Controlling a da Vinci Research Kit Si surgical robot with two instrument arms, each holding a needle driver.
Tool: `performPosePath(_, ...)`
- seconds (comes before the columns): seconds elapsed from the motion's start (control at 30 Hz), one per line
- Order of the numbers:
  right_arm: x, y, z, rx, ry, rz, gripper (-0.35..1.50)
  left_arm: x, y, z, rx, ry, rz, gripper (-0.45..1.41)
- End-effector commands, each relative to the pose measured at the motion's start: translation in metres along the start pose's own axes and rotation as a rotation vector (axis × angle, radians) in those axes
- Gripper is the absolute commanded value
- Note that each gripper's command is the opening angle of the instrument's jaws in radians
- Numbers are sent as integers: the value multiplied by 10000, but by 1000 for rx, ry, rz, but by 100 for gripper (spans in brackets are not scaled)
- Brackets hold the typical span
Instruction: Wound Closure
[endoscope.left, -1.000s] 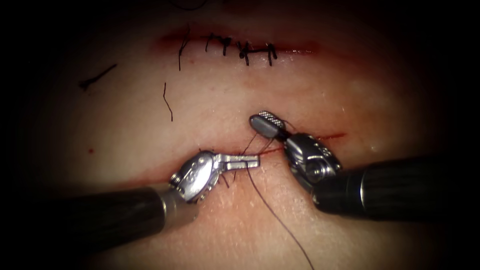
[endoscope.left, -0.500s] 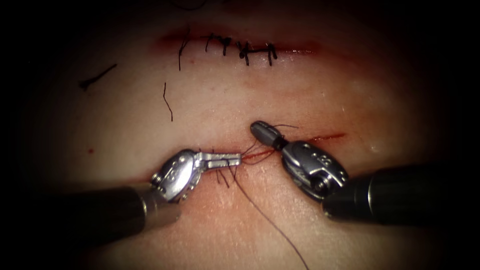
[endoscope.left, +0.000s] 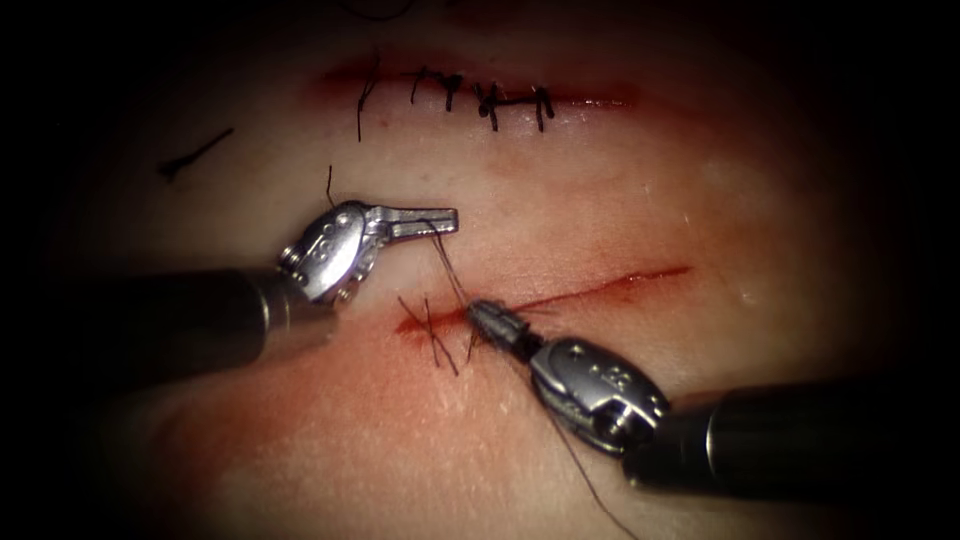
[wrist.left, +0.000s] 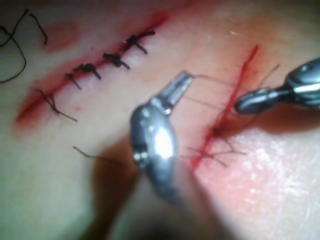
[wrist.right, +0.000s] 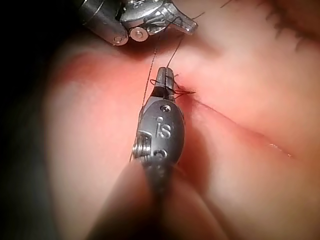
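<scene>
The open cut (endoscope.left: 600, 288) runs across the tissue (endoscope.left: 700, 190), with a dark stitch (endoscope.left: 432, 335) crossing its left end. My left tool (endoscope.left: 447, 220) lies above the cut near that end, jaws shut on the thread (endoscope.left: 450, 265). The thread runs taut down to my right tool (endoscope.left: 482, 316), whose jaws are shut on it right at the cut beside the stitch. A long tail of thread (endoscope.left: 590, 490) trails off below the right tool. The left wrist view has the left tool (wrist.left: 181, 86) and the right tool (wrist.left: 247, 104) on either side of the cut (wrist.left: 245, 70). From the right wrist, the right tool (wrist.right: 165, 76) grips thread that leads up to the left tool (wrist.right: 182, 24).
A second cut higher up on the tissue is closed with several dark stitches (endoscope.left: 485, 100), also seen from the left wrist (wrist.left: 112, 60). Loose cut ends of thread (endoscope.left: 195, 152) lie at the upper left. Red fluid (endoscope.left: 420, 325) stains the left end of the open cut.
The left tool has pulled up and to the left, away from the cut, drawing thread with it. The right tool's jaws have closed, and it has moved down and left onto the cut.
</scene>
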Motion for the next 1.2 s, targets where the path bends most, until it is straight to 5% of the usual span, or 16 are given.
performPosePath(0.03,-13,-5,2,2,-5,2,-35,-8,0,4,2,0,-2,-45)
performPosePath(0.67,-78,-43,6,75,-80,-57,-35,-28,-101,22,40,-77,-25,-45)
performPosePath(1.2,-93,-55,-15,107,-101,-76,-35,-34,-139,35,66,-101,-26,-45)
